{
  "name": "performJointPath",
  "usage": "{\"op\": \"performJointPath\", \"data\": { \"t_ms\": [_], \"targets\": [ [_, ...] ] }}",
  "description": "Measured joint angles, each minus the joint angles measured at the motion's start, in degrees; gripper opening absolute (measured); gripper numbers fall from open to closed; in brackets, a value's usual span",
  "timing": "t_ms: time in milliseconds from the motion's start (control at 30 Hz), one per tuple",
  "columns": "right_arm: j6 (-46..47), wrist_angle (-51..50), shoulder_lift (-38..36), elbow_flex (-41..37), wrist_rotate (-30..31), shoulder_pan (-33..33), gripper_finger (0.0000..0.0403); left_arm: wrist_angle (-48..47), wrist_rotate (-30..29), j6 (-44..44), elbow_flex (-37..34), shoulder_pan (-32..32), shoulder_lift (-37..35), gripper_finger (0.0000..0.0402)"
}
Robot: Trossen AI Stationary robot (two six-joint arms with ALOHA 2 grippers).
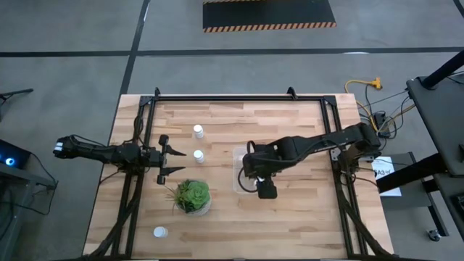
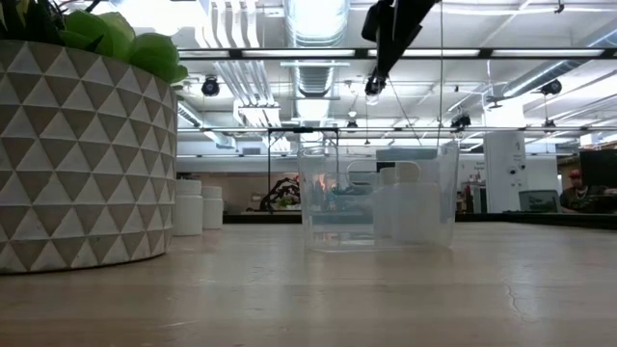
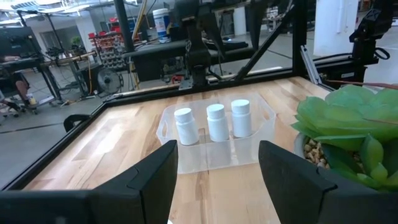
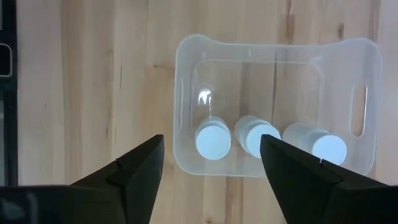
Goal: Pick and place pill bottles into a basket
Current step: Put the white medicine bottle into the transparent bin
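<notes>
The clear basket (image 4: 186,81) stands on the table's middle and holds three white pill bottles upright in a row (image 4: 212,142). They also show in the left wrist view (image 3: 217,121). Three more bottles stand on the table: two at the far left (image 1: 198,131) (image 1: 199,156) and one near the front edge (image 1: 160,232). My right gripper (image 4: 211,140) hangs open and empty above the basket (image 1: 238,156). My left gripper (image 1: 177,161) is open and empty, level, at the table's left, beside the nearer of the two far bottles.
A green plant in a round patterned pot (image 1: 193,196) stands just near-side of my left gripper, between it and the front bottle. In the low view the pot (image 2: 87,164) fills the left. A black frame rail (image 1: 239,98) runs along the table's edges.
</notes>
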Motion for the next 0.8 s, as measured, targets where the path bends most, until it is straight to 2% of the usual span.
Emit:
{"op": "performJointPath", "data": {
  "t_ms": [367, 567, 800],
  "targets": [
    [0.4, 1.1, 0.0, 0.0, -0.2, 0.0, 0.0253, 0.0, 0.0, 0.0, 0.0, 0.0, 0.1, 0.0207],
    [1.5, 1.5, -2.3, 0.0, -0.1, 0.0, 0.0249, 0.0, 0.0, 0.0, 0.0, 0.0, 0.1, 0.0207],
    [-1.9, 5.1, -7.2, -0.1, 4.5, 0.0, 0.0255, 0.0, 0.0, 0.0, 0.0, 0.0, 0.1, 0.0207]
  ]
}}
